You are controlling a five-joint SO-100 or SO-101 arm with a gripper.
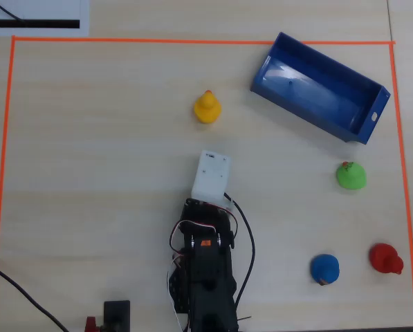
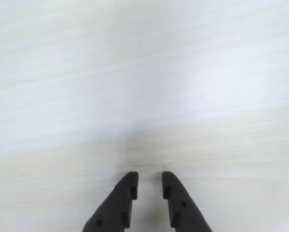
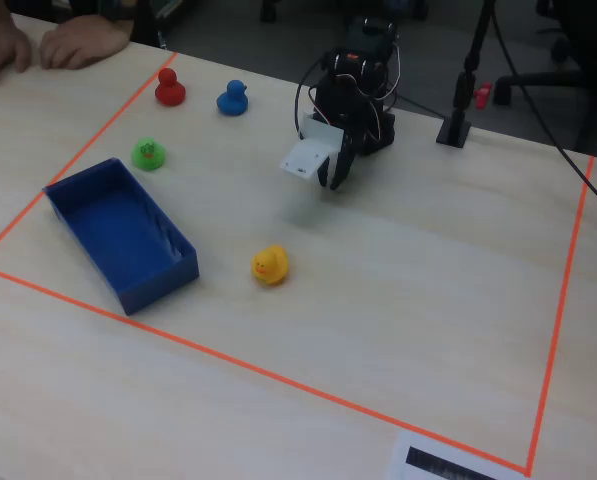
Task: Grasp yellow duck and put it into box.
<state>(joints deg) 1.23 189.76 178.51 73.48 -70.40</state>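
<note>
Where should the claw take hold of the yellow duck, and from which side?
Grip the yellow duck across its rounded body, below the head, coming down from above. It sits upright and alone on the table, so nothing blocks either flank. The body looks wider and steadier than the small head. The claw is nearly closed and would probably need opening first.

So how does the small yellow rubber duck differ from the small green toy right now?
The small yellow rubber duck is yellow and sits left of the blue rectangular box in the overhead view, ahead of the arm; the small green toy is green and sits below the box, off to the right. Both are similar-sized and ungrasped on the table.
</note>
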